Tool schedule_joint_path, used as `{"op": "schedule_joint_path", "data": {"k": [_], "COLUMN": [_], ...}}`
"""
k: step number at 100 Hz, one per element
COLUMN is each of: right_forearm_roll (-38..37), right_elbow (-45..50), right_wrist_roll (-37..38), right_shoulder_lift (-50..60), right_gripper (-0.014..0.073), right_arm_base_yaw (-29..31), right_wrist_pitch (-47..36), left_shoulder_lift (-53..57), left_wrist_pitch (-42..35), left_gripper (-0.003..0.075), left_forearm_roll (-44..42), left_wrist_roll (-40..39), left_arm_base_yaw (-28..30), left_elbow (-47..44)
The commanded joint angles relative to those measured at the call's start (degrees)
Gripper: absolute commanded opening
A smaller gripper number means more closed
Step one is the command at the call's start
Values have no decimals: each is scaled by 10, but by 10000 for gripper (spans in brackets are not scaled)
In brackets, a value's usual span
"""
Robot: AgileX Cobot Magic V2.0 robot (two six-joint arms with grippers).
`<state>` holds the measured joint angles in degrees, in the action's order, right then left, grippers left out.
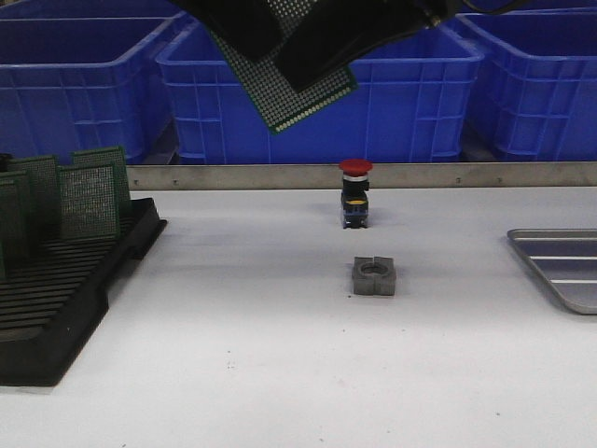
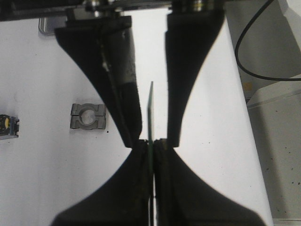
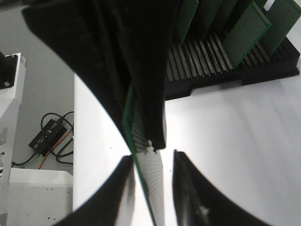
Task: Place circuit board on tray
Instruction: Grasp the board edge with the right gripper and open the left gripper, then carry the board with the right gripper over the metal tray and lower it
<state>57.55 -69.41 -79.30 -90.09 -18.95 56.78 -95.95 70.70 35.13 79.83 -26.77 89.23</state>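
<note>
White tabletop, blue bins [image 1: 84,79] along the back. Left gripper [image 2: 151,143] is clamped on the circuit board [image 1: 284,93], held high mid-table. Right gripper [image 3: 150,162] sits spread around the board's edge, not pinching. Looks like a handover: right needs to close, left release, then carry to the tray [image 1: 560,266] at far right. Rack [image 1: 65,299] of boards left.

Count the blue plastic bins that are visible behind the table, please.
3: one blue bin at the left, one in the middle, one at the right. All are partly cut off or covered, so more may be hidden.
</note>
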Motion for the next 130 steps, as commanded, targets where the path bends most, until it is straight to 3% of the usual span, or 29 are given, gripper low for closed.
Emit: {"op": "schedule_joint_path", "data": {"k": [1, 8, 18, 25, 32, 43, 54, 75, 97, 115, 130], "right_forearm_roll": [37, 37, 37, 37, 37, 37, 31, -20, -29, -29, -29], "right_elbow": [-19, -19, -19, -19, -19, -19, -19, -19, -19, -19, -19], "right_wrist_roll": [-8, -8, -8, -8, -8, -8, -8, 24, 38, 80, 147], "right_shoulder_lift": [20, 20, 20, 20, 20, 21, 24, 58, 96, 79, 32], "right_gripper": [32, -73, -69, -69, -69, -69, -69, -69, -69, -69, -69], "right_arm_base_yaw": [-1, -1, -1, -1, -1, 0, 2, 63, 227, 363, 428], "right_wrist_pitch": [-3, -3, -3, -3, -2, -2, -1, 29, 108, 115, 115], "left_shoulder_lift": [24, 24, 24, 24, 24, 24, 24, 24, 24, 24, 24], "left_wrist_pitch": [22, 22, 22, 22, 22, 22, 17, 17, 17, 17, 17], "left_gripper": [-18, -18, -10, 43, 154, 405, 526, 526, 526, 526, 526], "left_forearm_roll": [34, 34, 34, 34, 34, 34, 34, 34, 34, 34, 34], "left_wrist_roll": [-6, -6, -6, -6, -6, -6, -6, -6, -6, -6, -6], "left_arm_base_yaw": [-6, -6, -6, -6, -6, -6, -6, -6, -6, -6, -6], "left_elbow": [12, 12, 12, 12, 12, 12, 12, 12, 12, 12, 12]}}
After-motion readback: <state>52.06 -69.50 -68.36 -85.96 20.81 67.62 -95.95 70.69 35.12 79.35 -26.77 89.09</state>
